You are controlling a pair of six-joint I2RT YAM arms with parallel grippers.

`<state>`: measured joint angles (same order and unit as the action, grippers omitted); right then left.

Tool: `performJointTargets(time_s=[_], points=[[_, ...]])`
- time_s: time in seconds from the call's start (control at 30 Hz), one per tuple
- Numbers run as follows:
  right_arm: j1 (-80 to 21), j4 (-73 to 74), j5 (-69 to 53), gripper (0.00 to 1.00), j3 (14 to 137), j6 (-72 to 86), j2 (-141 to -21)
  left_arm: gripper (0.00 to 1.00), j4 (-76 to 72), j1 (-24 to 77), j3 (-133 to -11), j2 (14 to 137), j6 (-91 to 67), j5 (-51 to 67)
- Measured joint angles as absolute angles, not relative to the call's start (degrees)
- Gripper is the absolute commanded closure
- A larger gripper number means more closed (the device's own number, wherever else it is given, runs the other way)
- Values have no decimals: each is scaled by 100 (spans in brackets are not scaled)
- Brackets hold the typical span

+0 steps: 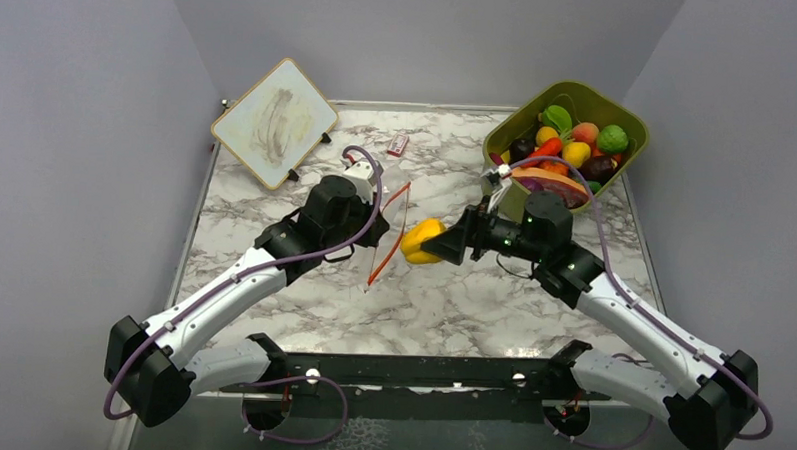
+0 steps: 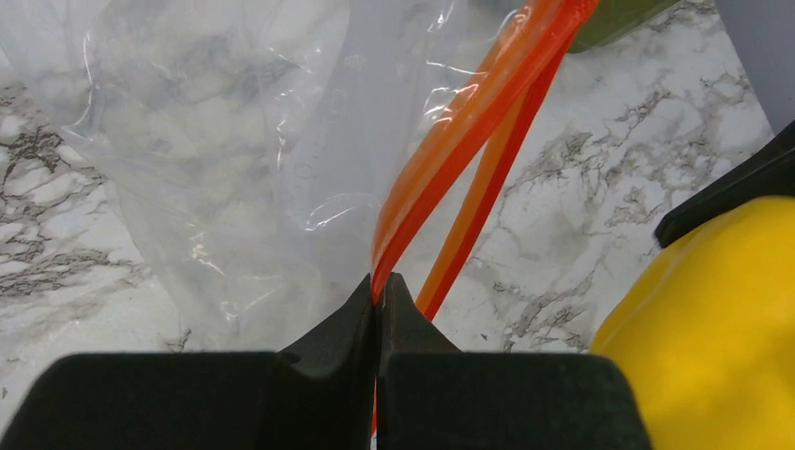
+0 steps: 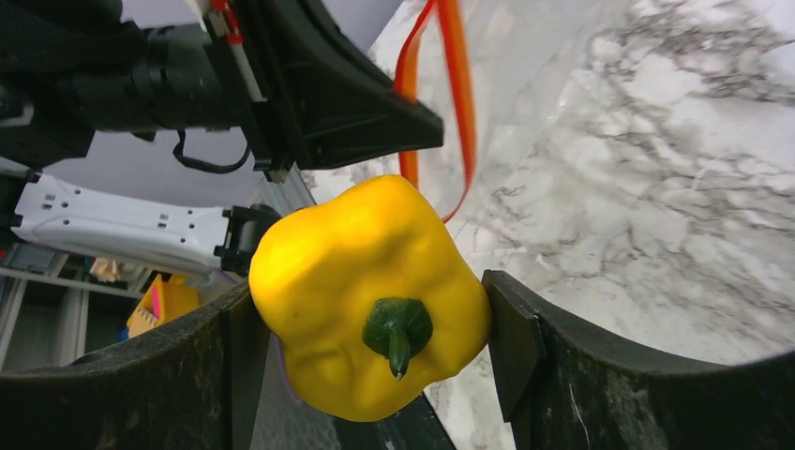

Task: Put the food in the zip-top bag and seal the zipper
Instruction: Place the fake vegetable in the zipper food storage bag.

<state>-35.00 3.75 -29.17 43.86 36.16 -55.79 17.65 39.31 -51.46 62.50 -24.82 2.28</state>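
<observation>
My left gripper (image 2: 380, 286) is shut on one orange-red strip of the zipper (image 2: 469, 112) and holds the clear zip-top bag (image 2: 234, 141) up off the marble. The second strip hangs apart from the first, so the mouth (image 1: 389, 235) gapes toward the right. A piece of food, a yellow toy pepper (image 3: 366, 281) with a green stem, sits between the fingers of my right gripper (image 3: 370, 319), which is shut on it. The pepper (image 1: 421, 241) hovers just right of the bag's mouth, close to the zipper (image 3: 459, 103). It also shows at the right edge of the left wrist view (image 2: 712, 328).
An olive-green tub (image 1: 634, 123) with several more toy fruits and vegetables stands at the back right, behind my right arm. A white board (image 1: 274, 122) leans at the back left. A small red-white packet (image 1: 398, 144) lies near the back middle.
</observation>
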Motion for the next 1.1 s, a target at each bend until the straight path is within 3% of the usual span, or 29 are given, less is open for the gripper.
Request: performJointTargets(time_s=[0.4,0.8,1.1], points=[[-4652,-504,-1887,61,4386,3879,-6320,100,1787,3911,-5301,6086,-2692,617],[-4720,-397,-528,66,4086,3898,-6372,100,1852,3900,-5312,5811,-2753,875],[-4777,-395,-233,69,4088,3940,-6390,100,1850,3900,-5315,5811,-2786,1050]])
